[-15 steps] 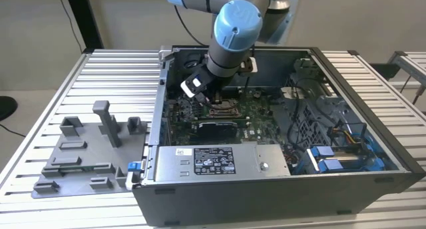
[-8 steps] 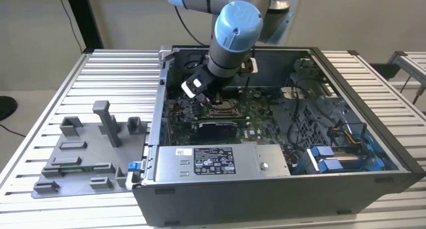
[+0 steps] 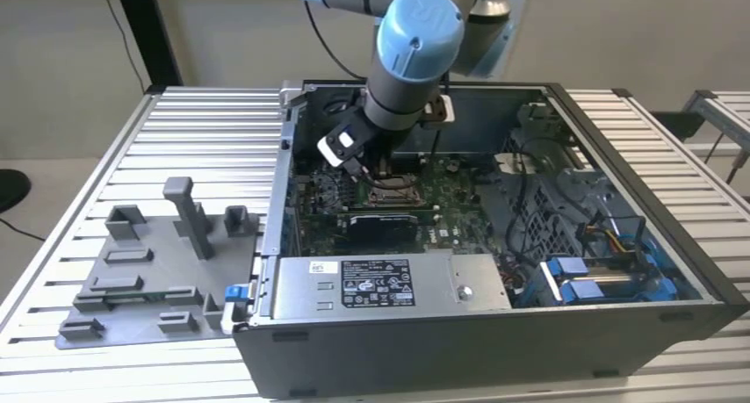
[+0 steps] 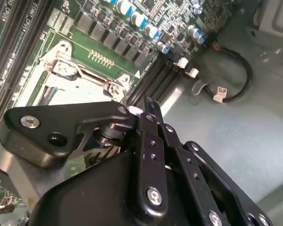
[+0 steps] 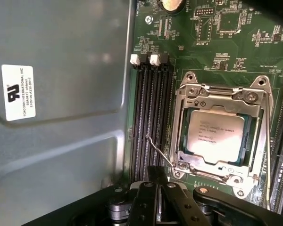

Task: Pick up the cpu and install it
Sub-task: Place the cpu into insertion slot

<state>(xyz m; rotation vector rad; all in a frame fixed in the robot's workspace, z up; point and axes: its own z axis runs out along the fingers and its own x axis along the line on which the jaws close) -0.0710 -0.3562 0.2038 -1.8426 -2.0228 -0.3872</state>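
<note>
Pincer (image 5: pixel 155 170) low over the board in the first wrist view, its fingers drawn together into one narrow tip. Nothing between them as far as I can make out, and no chip in its hold.

Tip sits just beside the socket's thin wire lever (image 5: pixel 158 151), between the socket and the memory slots (image 5: pixel 148 108). Touching the wire or just clear of it: I cannot tell.

The cpu (image 5: pixel 216 134) lies flat in the socket, silver top up. The metal socket frame (image 5: pixel 221 96) is folded down around its edges.

Exterior view: the arm (image 3: pixel 405 61) reaches down into the open computer case (image 3: pixel 493 341), wrist above the motherboard (image 3: pixel 451 188). A grey holder tray (image 3: pixel 140 280) sits on the slatted table (image 3: pixel 199 131), to the exterior view's left of the case.

Progress, my judgement: pick-up and placement look done, chip seated square and frame closed over it. The lever stands out at a slant with its free end loose, so I read the socket as not yet locked. That clamp-down seems to be what remains.
</note>
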